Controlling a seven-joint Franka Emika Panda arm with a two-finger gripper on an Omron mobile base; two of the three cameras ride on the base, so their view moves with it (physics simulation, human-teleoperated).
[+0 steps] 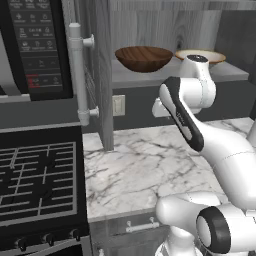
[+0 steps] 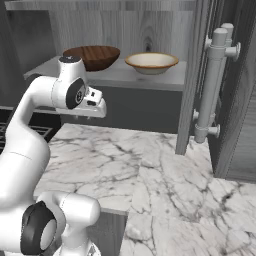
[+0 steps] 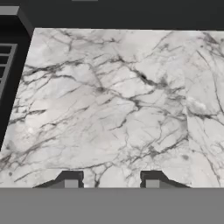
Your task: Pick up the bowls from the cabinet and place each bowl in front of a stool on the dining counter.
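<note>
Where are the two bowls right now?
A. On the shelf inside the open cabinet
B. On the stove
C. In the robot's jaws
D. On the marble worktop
A: the brown wooden bowl and the cream bowl sit side by side on the cabinet shelf, above the bare marble worktop.

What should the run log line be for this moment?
gripper: jaws apart, nothing held | wooden bowl, cream bowl: on cabinet shelf | doors open

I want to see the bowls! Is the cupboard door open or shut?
Open. The cabinet shows its shelf with the wooden bowl and the cream bowl sitting upright, doors swung outward.
</note>
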